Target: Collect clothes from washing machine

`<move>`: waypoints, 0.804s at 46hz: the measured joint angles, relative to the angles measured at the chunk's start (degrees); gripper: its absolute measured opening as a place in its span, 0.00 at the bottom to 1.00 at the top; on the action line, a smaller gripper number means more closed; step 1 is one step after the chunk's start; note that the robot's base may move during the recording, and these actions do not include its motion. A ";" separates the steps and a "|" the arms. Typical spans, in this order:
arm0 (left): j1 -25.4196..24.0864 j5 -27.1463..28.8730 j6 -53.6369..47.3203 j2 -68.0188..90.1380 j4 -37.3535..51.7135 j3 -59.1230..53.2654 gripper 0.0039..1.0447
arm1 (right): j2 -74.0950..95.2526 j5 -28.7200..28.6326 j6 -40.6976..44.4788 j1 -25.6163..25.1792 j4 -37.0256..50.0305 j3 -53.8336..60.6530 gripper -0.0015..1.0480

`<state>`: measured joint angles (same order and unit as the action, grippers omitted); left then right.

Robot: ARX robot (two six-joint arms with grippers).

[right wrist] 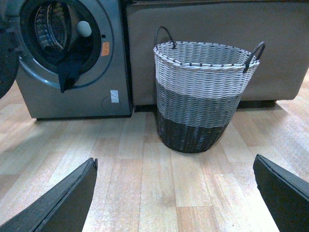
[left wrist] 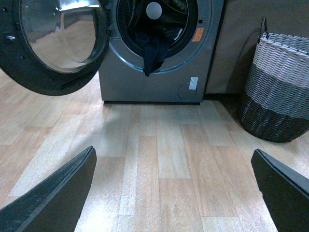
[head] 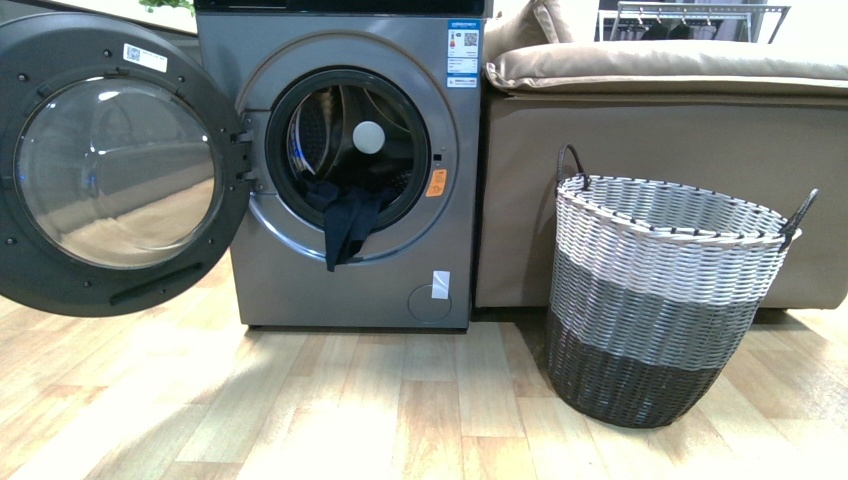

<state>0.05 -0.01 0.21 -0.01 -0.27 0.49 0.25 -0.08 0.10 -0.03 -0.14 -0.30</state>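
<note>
A grey front-loading washing machine [head: 300,290] stands with its round glass door [head: 110,165] swung wide open to the left. Dark navy clothes [head: 345,225] spill from the drum, drape over the lower rim of the opening and hang down the front panel.

A blue-and-white label [head: 463,55] sits at the machine's upper right corner and an orange sticker [head: 436,183] just beside the opening. A small white tag [head: 440,285] is fixed low on the front, and a white sticker [head: 145,57] is on the door's rim. The print on all four is too small to read.

A beige sofa [head: 650,130] stands directly right of the machine. In front of it, on the wooden floor [head: 300,420], is a woven basket [head: 660,300] banded white, grey and dark brown, with two dark handles; it is near the machine but apart from it.

In the wrist views the left hand [left wrist: 173,150] and the right hand [right wrist: 175,158] each show black fingers spread wide, pinching nothing. Both are well short of the machine, with bare floorboards between them and it. The left hand faces the machine and its hanging garment, and the right hand faces the basket.
</note>
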 joint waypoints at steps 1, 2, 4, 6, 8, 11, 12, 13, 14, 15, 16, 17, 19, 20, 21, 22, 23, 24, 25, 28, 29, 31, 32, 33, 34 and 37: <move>0.00 0.00 -0.02 0.00 0.00 0.00 0.94 | 0.00 0.00 0.00 0.00 0.00 0.00 0.92; 0.00 0.00 -0.02 0.00 0.00 0.00 0.94 | 0.00 0.02 0.00 0.00 0.00 0.00 0.92; 0.00 0.00 -0.02 0.00 0.00 0.00 0.94 | 0.00 0.00 0.00 0.00 0.00 0.00 0.92; 0.00 0.00 0.00 0.00 0.00 0.00 0.94 | 0.00 0.00 0.00 0.00 -0.02 0.00 0.92; 0.00 0.00 0.00 0.00 0.00 0.00 0.94 | 0.00 0.00 0.00 0.00 0.00 0.00 0.92; 0.00 0.00 0.00 0.00 0.00 0.00 0.94 | 0.00 0.00 0.00 0.00 0.00 0.00 0.92; 0.00 0.00 0.00 0.00 0.00 0.00 0.94 | 0.00 0.00 0.00 0.00 0.00 0.00 0.92; 0.00 0.00 0.00 0.00 0.00 0.00 0.94 | 0.00 0.00 0.00 0.00 0.00 0.00 0.92; 0.00 0.00 -0.02 0.00 0.00 0.00 0.94 | 0.00 0.00 0.00 0.00 0.00 0.00 0.92; 0.00 0.00 0.00 0.00 0.00 0.00 0.94 | 0.00 0.00 0.00 0.00 0.00 0.00 0.92; 0.00 0.00 0.00 0.00 0.00 0.00 0.94 | 0.00 0.00 0.00 0.00 0.00 0.00 0.92; 0.00 0.00 0.00 0.00 0.00 0.00 0.94 | 0.00 0.00 0.00 0.00 0.00 0.00 0.92; 0.00 0.00 0.00 0.00 0.00 0.00 0.94 | 0.00 0.00 0.00 0.00 -0.02 0.00 0.92; 0.00 0.00 -0.02 0.00 0.00 0.00 0.94 | 0.00 0.00 0.00 0.00 0.00 0.00 0.92; 0.00 0.00 0.00 0.00 0.00 0.00 0.94 | 0.00 0.00 0.00 0.00 0.00 0.00 0.92; 0.00 0.00 -0.02 0.00 0.00 0.00 0.94 | 0.00 0.00 0.00 0.00 0.00 0.00 0.92; 0.00 0.00 0.00 0.00 0.00 0.00 0.94 | 0.00 0.00 0.00 0.00 0.00 0.00 0.92; 0.00 0.00 -0.02 0.00 0.00 0.00 0.94 | 0.00 0.00 0.00 0.00 0.00 0.00 0.92; 0.00 0.00 0.00 0.00 0.00 0.00 0.94 | 0.00 0.00 0.00 0.00 0.00 0.00 0.92; 0.00 0.00 0.00 0.00 0.00 0.00 0.94 | 0.00 0.02 0.00 0.00 0.00 0.00 0.92; 0.00 0.00 0.00 0.00 0.00 0.00 0.94 | 0.00 0.00 0.00 0.00 0.00 0.00 0.92; 0.00 0.00 0.00 0.00 0.00 0.00 0.94 | 0.00 0.00 0.00 0.00 0.00 0.00 0.92; 0.00 0.00 0.00 0.00 0.00 0.00 0.94 | 0.00 0.02 0.00 0.00 0.00 0.00 0.92; 0.00 0.00 -0.02 0.02 0.00 0.00 0.94 | 0.00 0.00 0.00 0.00 -0.02 0.00 0.92; 0.00 0.00 0.00 0.02 0.00 0.00 0.94 | 0.00 0.00 0.00 0.00 0.00 0.00 0.92; 0.00 0.00 0.00 0.00 0.00 0.00 0.94 | 0.00 0.00 0.00 0.00 0.00 0.00 0.92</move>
<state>0.05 -0.01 0.21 -0.01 -0.27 0.49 0.25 -0.08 0.10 -0.03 -0.14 -0.30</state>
